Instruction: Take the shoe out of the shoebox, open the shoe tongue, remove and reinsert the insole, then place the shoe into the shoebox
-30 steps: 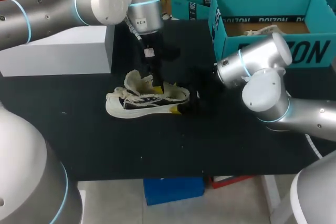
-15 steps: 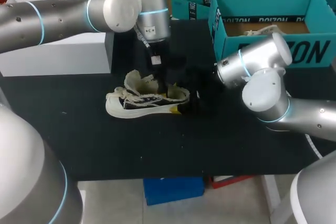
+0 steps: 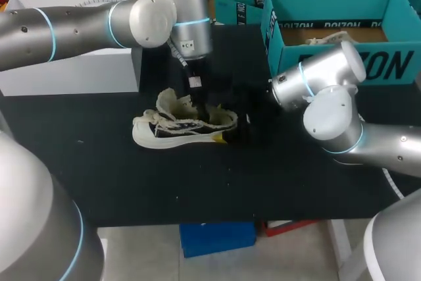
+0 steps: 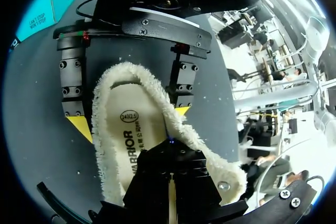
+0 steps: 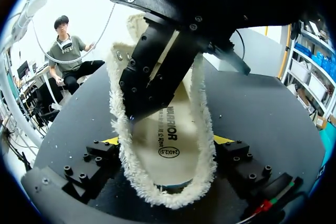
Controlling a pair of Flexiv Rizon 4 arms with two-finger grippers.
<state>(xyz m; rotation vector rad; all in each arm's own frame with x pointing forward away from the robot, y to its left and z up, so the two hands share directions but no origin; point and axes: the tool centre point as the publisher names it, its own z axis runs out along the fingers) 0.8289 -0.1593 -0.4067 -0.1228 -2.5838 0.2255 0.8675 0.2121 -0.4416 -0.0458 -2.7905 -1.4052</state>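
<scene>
A cream fleece-lined shoe point(image 3: 184, 125) lies on its sole on the black table, toe to the left. My right gripper point(image 3: 241, 127) holds its heel, one yellow-tipped finger point(image 5: 110, 141) on each side of the fleece collar point(image 5: 157, 192). My left gripper point(image 3: 197, 95) points down into the shoe's mouth, shut, its black fingertips point(image 5: 134, 114) against the inner fleece just above the insole point(image 5: 168, 129). In the left wrist view the insole point(image 4: 131, 132) lies flat inside the shoe, ahead of the shut left gripper point(image 4: 169, 178). The open teal shoebox point(image 3: 329, 60) stands at the back right.
A white box point(image 3: 72, 64) stands at the back left behind my left arm. More teal boxes point(image 3: 240, 1) sit along the far edge. My right arm's elbow point(image 3: 329, 120) hangs over the table in front of the shoebox.
My left arm has swung to the right and its gripper has shifted slightly toward the heel inside the shoe. The shoe and right arm have stayed put.
</scene>
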